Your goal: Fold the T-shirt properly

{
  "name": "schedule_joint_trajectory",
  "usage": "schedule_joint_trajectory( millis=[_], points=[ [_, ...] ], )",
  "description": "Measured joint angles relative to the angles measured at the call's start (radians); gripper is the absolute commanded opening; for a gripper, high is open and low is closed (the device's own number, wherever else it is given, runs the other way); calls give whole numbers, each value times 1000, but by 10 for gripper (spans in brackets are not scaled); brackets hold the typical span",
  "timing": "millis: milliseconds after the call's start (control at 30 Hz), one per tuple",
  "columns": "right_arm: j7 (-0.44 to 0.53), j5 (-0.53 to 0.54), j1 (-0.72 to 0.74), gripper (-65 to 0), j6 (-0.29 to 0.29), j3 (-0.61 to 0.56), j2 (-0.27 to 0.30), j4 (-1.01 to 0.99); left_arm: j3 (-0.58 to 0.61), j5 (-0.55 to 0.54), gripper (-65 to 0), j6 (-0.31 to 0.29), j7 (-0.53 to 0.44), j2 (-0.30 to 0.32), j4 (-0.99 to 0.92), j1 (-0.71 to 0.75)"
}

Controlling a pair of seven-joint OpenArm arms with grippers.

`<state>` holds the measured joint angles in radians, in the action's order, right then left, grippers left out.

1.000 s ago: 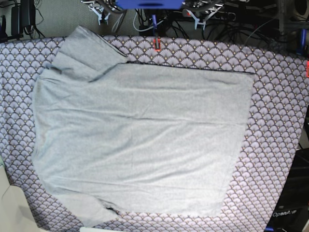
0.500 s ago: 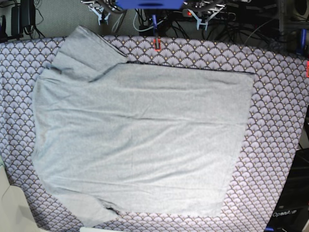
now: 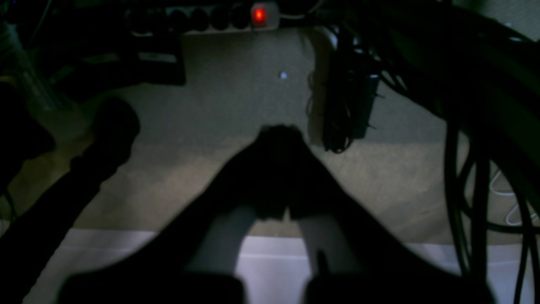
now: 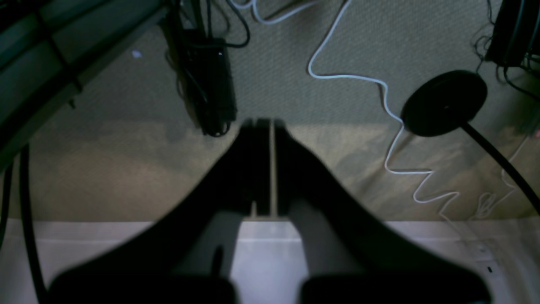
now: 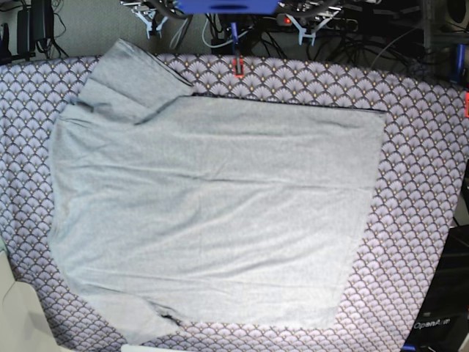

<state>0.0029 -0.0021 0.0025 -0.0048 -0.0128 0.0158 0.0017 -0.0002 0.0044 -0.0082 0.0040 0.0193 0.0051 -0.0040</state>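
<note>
The light grey T-shirt (image 5: 212,205) lies spread flat on the purple scallop-patterned table cloth (image 5: 425,183). One sleeve (image 5: 132,77) points to the far left and the other (image 5: 135,315) lies at the near left. Its hem runs down the right side. My right gripper (image 5: 152,28) and left gripper (image 5: 306,31) hang beyond the table's far edge, well away from the shirt. In the wrist views the left gripper (image 3: 279,131) and right gripper (image 4: 265,123) are dark, shut and empty above the floor. The shirt does not show there.
An orange marker (image 5: 238,67) sits at the table's far edge. Cables and a lit power strip (image 3: 257,14) lie on the floor behind the table. A black round stand base (image 4: 443,101) is there too. A pale object (image 5: 18,315) is at the near left corner.
Both grippers have shifted slightly at the far edge of the base view. The T-shirt has not moved.
</note>
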Motion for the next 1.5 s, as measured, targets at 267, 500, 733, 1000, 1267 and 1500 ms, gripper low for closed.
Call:
schedule_joint_trajectory(
  millis=[267, 500, 733, 1000, 1267, 1500],
  points=[
    [0, 0, 3, -650, 0, 0, 0, 0, 0, 0, -650, 0, 0, 0, 0, 0],
    [196, 0, -30, -650, 0, 0, -1, 6, 2, 59, -650, 0, -71, 0, 3, 11],
    [502, 0, -227, -650, 6, 3, 39, -3, 2, 70, -650, -19, -310, 18, 1, 153],
    [945, 0, -410, -650, 5, 6, 68, 4, -28, 15, -650, -117, -579, 76, 6, 256],
    [1373, -1, -557, -650, 4, 92, 129, 7, -156, -132, -650, -341, -862, 114, -5, 351],
    [1341, 8, -741, -650, 4, 103, 156, 379, -226, -182, -650, -416, -1292, 132, 3, 432]
  ],
)
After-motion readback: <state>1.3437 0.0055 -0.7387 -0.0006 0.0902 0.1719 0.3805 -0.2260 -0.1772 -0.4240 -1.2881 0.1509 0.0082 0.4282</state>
